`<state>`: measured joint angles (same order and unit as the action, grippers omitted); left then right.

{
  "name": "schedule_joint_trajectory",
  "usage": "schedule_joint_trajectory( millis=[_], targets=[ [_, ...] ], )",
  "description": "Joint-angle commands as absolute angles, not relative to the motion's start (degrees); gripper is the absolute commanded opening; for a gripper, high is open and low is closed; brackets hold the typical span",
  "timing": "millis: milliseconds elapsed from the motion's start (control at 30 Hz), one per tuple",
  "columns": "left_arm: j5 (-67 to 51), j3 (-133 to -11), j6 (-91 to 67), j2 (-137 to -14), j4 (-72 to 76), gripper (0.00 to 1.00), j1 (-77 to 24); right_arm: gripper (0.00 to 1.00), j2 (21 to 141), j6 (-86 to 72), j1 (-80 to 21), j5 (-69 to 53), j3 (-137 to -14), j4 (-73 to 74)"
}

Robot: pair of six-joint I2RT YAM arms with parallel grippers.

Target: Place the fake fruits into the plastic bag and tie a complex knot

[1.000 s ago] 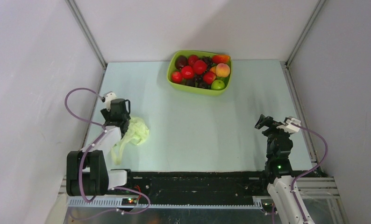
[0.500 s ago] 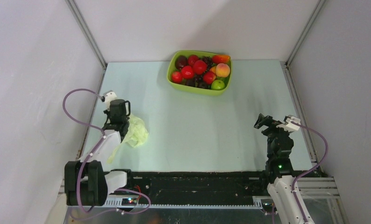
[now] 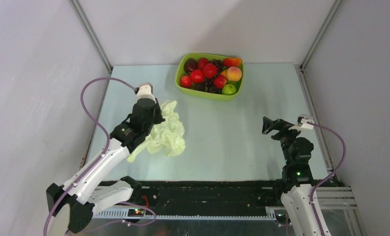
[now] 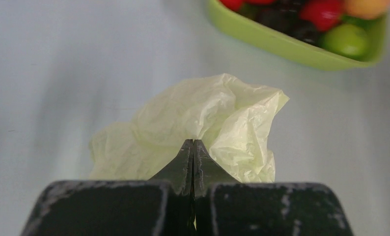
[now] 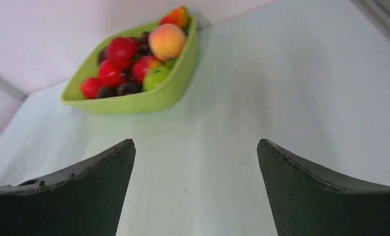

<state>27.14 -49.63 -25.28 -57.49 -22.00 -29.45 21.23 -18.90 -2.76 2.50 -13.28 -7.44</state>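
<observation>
The plastic bag (image 3: 167, 133) is a crumpled pale yellow-green heap left of the table's middle. My left gripper (image 3: 155, 123) is shut on the bag's near edge; in the left wrist view the jaws (image 4: 193, 143) meet on the thin film of the bag (image 4: 232, 118). The fake fruits (image 3: 210, 73) lie piled in a lime-green tray (image 3: 203, 93) at the back: red apples, a peach (image 5: 166, 41), a green apple (image 4: 348, 39), dark grapes. My right gripper (image 3: 268, 126) hovers open at the right with nothing between its fingers (image 5: 109, 172). No knot shows.
White walls with metal frame posts close in the table on three sides. The tray (image 5: 149, 101) sits against the back wall, ahead and left of the right gripper (image 5: 195, 142). The black rail with both arm bases runs along the near edge.
My left gripper closed on the bag, then swung up and right toward the table's middle, dragging the bag along and spreading it. The right arm shifted slightly left.
</observation>
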Motion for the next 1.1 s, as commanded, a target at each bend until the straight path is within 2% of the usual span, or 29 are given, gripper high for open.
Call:
schedule_joint_trajectory(
  millis=[0, 100, 233, 533, 633, 700, 867, 1067],
  targets=[
    [9.89, -55.67, -29.09, -57.66, -25.34, 0.00, -30.49, 0.99, 22.78, -20.96, -4.11, -13.11, -18.98, -7.76],
    [7.17, -61.57, -28.66, -60.01, -29.28, 0.00, -30.50, 1.00, 23.86, -21.94, -8.80, -14.22, -20.74, -6.76],
    [6.66, -64.46, -28.13, -61.92, -31.09, 0.00, -30.35, 0.99, 24.16, -21.52, -23.05, -5.34, -23.08, -5.18],
    [4.22, -55.01, -31.55, -57.41, -19.53, 0.00, -28.62, 1.00, 33.62, -15.83, -66.12, 30.60, -29.50, -10.82],
    [3.39, -53.34, -32.61, -57.07, -19.17, 0.00, -27.63, 0.99, 42.93, -13.35, -80.62, 42.56, -30.64, -20.63],
    [2.18, -52.06, -33.43, -57.19, -18.62, 0.00, -26.73, 0.99, 50.55, -12.93, -86.14, 48.21, -33.50, -23.35],
    [2.51, -51.42, -33.67, -57.60, -18.71, 0.00, -26.33, 0.99, 67.42, -18.84, -90.34, 53.00, -44.52, -16.18],
    [1.52, -50.99, -34.04, -57.80, -18.32, 0.00, -26.20, 0.99, 75.64, -19.11, -89.25, 51.21, -49.05, -18.13]
  ],
)
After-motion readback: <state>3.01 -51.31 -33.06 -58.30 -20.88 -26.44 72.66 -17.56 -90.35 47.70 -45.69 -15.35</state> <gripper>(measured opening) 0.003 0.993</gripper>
